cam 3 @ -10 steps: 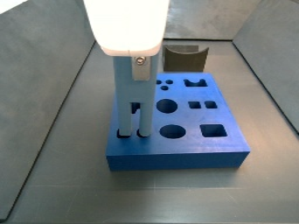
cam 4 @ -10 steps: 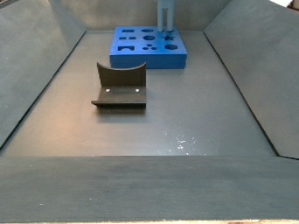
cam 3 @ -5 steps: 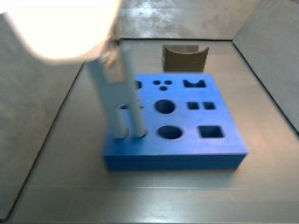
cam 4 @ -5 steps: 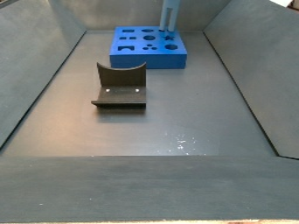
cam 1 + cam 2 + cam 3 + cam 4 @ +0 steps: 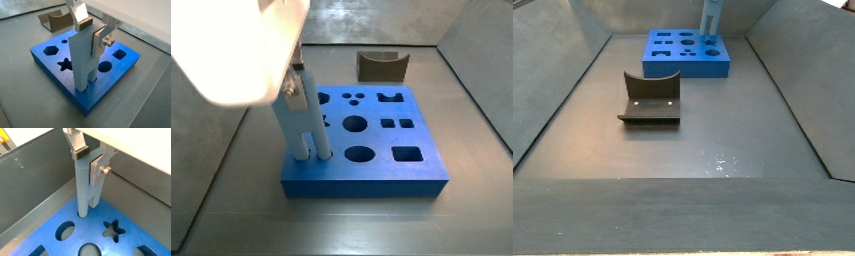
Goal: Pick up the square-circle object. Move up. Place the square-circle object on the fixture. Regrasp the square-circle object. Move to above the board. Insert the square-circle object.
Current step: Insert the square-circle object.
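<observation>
The square-circle object (image 5: 81, 60) is a tall pale blue-grey block. It stands with its lower end in a hole near one edge of the blue board (image 5: 60, 82). My gripper (image 5: 91, 32) is shut on its upper end, one pad on each side. Both show in a wrist view from the other side: the gripper (image 5: 88, 159), the object (image 5: 85, 185) and the board (image 5: 90, 225). In a side view the object (image 5: 305, 130) leans a little at the left of the board (image 5: 372, 182). The dark fixture (image 5: 381, 66) stands behind the board, empty. In a side view the object (image 5: 712, 18) rises from the board (image 5: 680, 68), and the fixture (image 5: 649, 100) stands nearer.
Grey sloping walls (image 5: 33, 193) enclose the grey floor (image 5: 714, 140) on all sides. The board has several other open holes, among them a star (image 5: 65, 64) and a hexagon (image 5: 50, 50).
In a side view my arm has swung left over the last second, with the object still in its hole. The board's front left corner has shifted slightly left.
</observation>
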Available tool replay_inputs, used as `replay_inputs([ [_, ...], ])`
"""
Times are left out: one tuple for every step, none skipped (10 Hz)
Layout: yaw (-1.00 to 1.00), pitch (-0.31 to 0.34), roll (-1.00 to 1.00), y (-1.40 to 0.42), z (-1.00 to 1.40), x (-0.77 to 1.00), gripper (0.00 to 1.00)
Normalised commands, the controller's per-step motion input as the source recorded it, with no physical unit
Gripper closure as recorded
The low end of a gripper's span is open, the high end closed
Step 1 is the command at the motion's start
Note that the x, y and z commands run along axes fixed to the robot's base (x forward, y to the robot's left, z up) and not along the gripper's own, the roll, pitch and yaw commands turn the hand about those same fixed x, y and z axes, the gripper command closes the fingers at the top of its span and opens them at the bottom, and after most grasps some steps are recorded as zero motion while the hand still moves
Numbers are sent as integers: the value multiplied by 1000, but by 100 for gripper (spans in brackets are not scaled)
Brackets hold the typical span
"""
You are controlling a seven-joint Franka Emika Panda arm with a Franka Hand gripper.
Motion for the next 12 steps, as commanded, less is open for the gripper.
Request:
replay_inputs([
  [-54,111,617,-326,-683,166,100],
  [-100,266,437,-226,-623,146,100],
  [-126,394,257,-177,-654,131,100],
  [-157,434,120,-231,-694,174,100],
  [-203,551,0,-129,-631,214,100],
  [-154,629,-289,0,-457,154,100],
  [-111,669,-380,0,-394,137,100],
  [-111,523,-534,120,-377,71,100],
  [-60,520,-609,214,-340,6,100],
  [0,217,-420,0,-397,0,100],
  [0,0,-146,0,-69,0,100],
  [0,0,0,0,0,0,100],
])
